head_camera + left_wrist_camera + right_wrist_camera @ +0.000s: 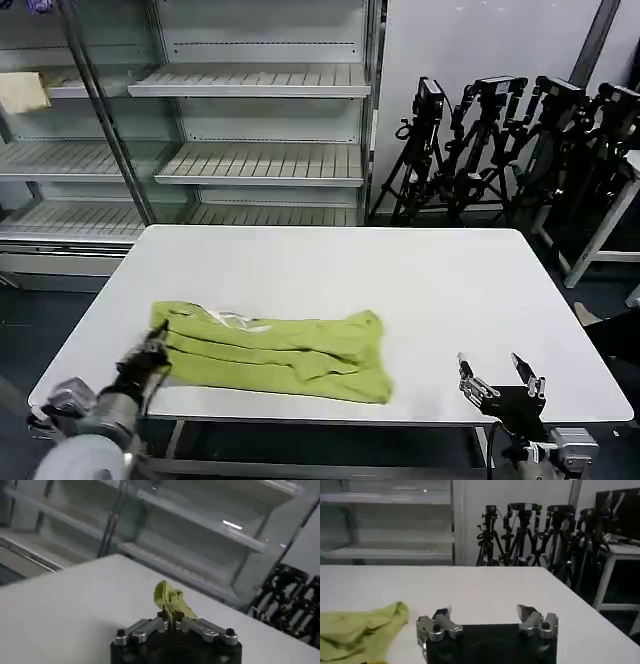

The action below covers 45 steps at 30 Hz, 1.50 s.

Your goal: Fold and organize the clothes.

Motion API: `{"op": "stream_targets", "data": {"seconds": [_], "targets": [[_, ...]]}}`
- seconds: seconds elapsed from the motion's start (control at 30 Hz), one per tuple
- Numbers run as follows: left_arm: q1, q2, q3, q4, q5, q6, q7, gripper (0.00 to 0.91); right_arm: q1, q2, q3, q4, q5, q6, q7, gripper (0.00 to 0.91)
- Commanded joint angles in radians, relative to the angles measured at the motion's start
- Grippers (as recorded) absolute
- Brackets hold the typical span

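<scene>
Left hand (155,350) pinches the shirt (280,352); its print unreadable.

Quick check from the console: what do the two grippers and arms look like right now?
Both grippers have black bodies with silver metal fingers fastened by dark round bolts. The left gripper sits on a rounded grey arm segment in the head view. The right gripper has a silver-grey bracket at its wrist. No markings readable.
</scene>
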Motion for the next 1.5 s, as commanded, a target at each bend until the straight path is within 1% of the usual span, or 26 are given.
{"op": "stream_targets", "data": {"seconds": [0.03, 0.1, 0.17, 0.27, 0.3, 0.33, 0.4, 0.6, 0.8, 1.1, 1.13, 1.17, 1.23, 1.5], "targets": [[-0.022, 0.115, -0.102, -0.116, -0.418, 0.051, -0.021, 0.071, -0.013, 0.003, -0.001, 0.004, -0.010, -0.001, 0.001, 0.907], [-0.026, 0.087, -0.060, -0.153, -0.481, 0.053, -0.027, 0.071, -0.020, 0.005, 0.000, 0.007, -0.017, -0.001, 0.001, 0.907], [-0.037, 0.019, 0.017, -0.193, -0.535, 0.051, -0.029, 0.071, -0.032, 0.011, 0.003, 0.011, -0.025, -0.002, 0.001, 0.907], [-0.075, -0.057, 0.121, -0.206, -0.543, 0.037, -0.032, 0.071, -0.054, 0.019, 0.008, 0.021, -0.038, -0.002, 0.000, 0.907], [-0.097, -0.097, 0.156, -0.206, -0.541, 0.032, -0.039, 0.071, -0.063, 0.021, 0.010, 0.024, -0.042, -0.001, -0.002, 0.907], [-0.108, -0.112, 0.178, -0.205, -0.539, 0.031, -0.042, 0.071, -0.071, 0.022, 0.012, 0.027, -0.046, 0.000, -0.002, 0.907], [-0.147, -0.168, 0.253, -0.199, -0.511, 0.030, -0.052, 0.071, -0.083, 0.023, 0.019, 0.031, -0.050, 0.001, -0.003, 0.907], [-0.214, -0.272, 0.433, -0.121, -0.374, 0.023, -0.057, 0.071, -0.096, 0.030, 0.026, 0.038, -0.056, 0.006, -0.006, 0.907], [-0.243, -0.332, 0.533, -0.032, -0.282, 0.019, -0.059, 0.071, -0.096, 0.040, 0.019, 0.039, -0.062, 0.011, -0.008, 0.907], [-0.262, -0.383, 0.582, 0.085, -0.221, 0.009, -0.061, 0.071, -0.088, 0.046, 0.004, 0.038, -0.067, 0.017, -0.011, 0.907], [-0.263, -0.385, 0.583, 0.092, -0.218, 0.010, -0.062, 0.081, -0.087, 0.045, 0.003, 0.038, -0.066, 0.017, -0.011, 0.907], [-0.262, -0.387, 0.586, 0.094, -0.215, 0.011, -0.061, 0.111, -0.086, 0.045, 0.003, 0.039, -0.066, 0.017, -0.011, 0.907], [-0.260, -0.388, 0.589, 0.087, -0.210, 0.021, -0.058, 0.907, -0.086, 0.042, 0.003, 0.040, -0.066, 0.017, -0.011, 0.907], [-0.235, -0.370, 0.573, 0.038, -0.203, 0.027, -0.030, 0.907, -0.086, 0.035, 0.002, 0.042, -0.066, 0.017, -0.011, 0.907]]}}
